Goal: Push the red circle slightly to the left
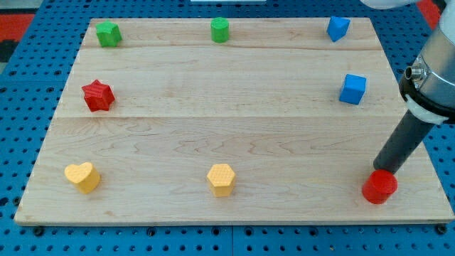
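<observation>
The red circle (379, 187) lies on the wooden board (234, 128) near the view's bottom right corner. My tip (377, 169) rests right at the circle's upper edge, seemingly touching it from behind. The dark rod rises from there up to the view's right, where the arm's end shows at the edge.
A blue cube (352, 89) lies above the circle, a blue wedge-like block (338, 28) at the top right. A green cylinder (220, 30) and a green block (109, 33) lie along the top. A red star (97, 95), a yellow heart (82, 176) and a yellow hexagon (222, 179) lie further left.
</observation>
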{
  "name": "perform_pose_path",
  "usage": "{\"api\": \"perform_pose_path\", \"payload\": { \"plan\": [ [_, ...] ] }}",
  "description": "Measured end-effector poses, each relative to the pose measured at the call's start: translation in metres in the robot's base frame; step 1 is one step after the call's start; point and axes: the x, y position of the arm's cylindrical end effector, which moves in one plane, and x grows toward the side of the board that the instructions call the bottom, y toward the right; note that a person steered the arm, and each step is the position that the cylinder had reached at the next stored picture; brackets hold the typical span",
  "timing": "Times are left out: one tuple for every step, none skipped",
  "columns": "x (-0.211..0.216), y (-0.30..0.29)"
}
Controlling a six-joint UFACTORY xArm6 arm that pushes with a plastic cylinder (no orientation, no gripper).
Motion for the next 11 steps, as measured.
{"api": "perform_pose_path", "payload": {
  "plan": [
    [0.0,0.0],
    [0.002,0.04],
    [0.034,0.053],
    [0.049,0.053],
    [0.049,0.053],
    [0.049,0.02],
    [0.049,-0.008],
    [0.049,-0.008],
    [0.034,-0.01],
    [0.01,-0.013],
    [0.002,-0.025]
  ]
}}
